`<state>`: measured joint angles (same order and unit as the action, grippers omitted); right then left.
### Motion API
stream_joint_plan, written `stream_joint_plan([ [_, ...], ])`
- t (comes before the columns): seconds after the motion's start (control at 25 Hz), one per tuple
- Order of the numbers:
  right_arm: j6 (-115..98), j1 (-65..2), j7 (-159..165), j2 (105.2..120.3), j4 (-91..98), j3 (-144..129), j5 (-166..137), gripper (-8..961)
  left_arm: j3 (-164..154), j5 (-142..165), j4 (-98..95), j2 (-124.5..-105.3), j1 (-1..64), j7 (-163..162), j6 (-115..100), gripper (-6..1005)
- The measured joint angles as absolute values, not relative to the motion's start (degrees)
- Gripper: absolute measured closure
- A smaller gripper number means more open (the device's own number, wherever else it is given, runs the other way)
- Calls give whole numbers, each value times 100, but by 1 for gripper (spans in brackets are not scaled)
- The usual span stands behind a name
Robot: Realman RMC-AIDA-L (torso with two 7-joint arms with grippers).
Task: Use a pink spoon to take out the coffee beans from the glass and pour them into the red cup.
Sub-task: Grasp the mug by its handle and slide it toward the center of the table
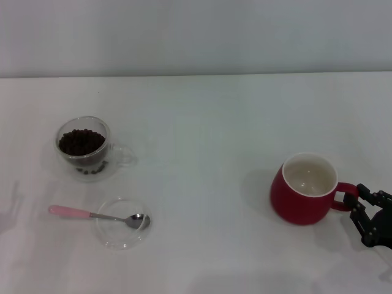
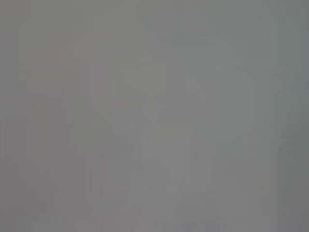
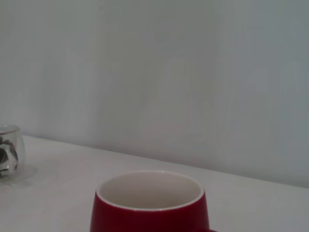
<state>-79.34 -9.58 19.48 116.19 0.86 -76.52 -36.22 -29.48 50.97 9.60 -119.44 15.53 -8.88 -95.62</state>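
The glass (image 1: 84, 149) with the dark coffee beans (image 1: 81, 141) stands at the left of the white table, its clear handle pointing right. The pink spoon (image 1: 92, 214) lies in front of it, metal bowl resting on a shallow clear dish (image 1: 122, 223), pink handle pointing left. The red cup (image 1: 303, 196) stands at the right, cream inside empty, handle pointing right. My right gripper (image 1: 358, 201) is right at that handle. The right wrist view shows the red cup (image 3: 149, 212) close up and the glass (image 3: 9, 154) far off. My left gripper is out of view; its wrist view is plain grey.
The white table (image 1: 202, 135) runs back to a pale wall. A wide bare stretch lies between the glass and the red cup.
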Motion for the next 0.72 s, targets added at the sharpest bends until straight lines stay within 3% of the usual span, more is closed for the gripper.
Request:
stream_joint_plan([
  [0.72,-7977,-1085,2018,11619,380,-8497,-3630,760,-2909,5034,924,-11926,1583,-887,-9540,233],
])
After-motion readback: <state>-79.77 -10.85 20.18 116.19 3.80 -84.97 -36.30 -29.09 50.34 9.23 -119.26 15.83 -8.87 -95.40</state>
